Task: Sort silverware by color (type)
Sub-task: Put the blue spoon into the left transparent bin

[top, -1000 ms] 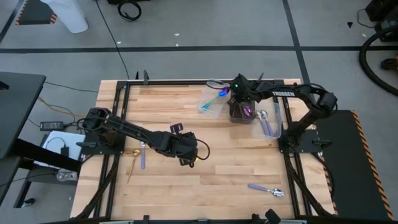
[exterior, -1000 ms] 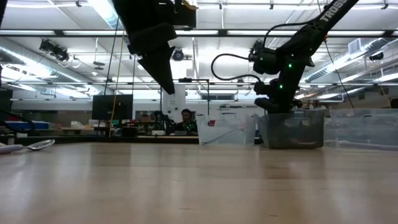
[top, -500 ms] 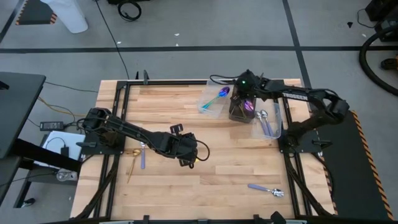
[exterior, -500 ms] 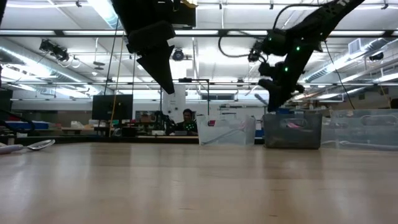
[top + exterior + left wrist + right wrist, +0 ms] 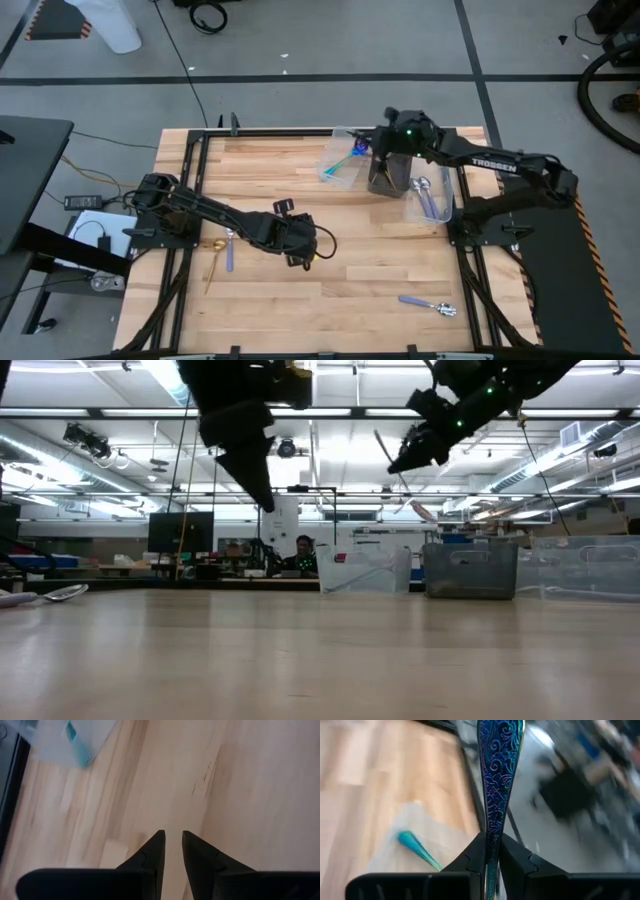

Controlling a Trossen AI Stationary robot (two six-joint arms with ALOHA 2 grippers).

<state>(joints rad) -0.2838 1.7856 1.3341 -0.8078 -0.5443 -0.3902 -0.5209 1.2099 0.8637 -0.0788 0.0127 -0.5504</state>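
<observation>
The right tool point(image 5: 492, 851) pinched an iridescent purple-teal patterned metal spoon point(image 5: 498, 765) by its handle, raised above the clear plastic tray point(image 5: 341, 160) beneath it. Judged best lowered into the tray before release. The left tool point(image 5: 170, 851), slightly spread, waited empty mid-table point(image 5: 350, 260).

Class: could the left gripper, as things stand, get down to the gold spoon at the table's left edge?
Probably yes. The left gripper hangs empty, fingers slightly apart, above bare table. The gold spoon lies uncovered close by, only a purple-handled spoon beside it.
</observation>
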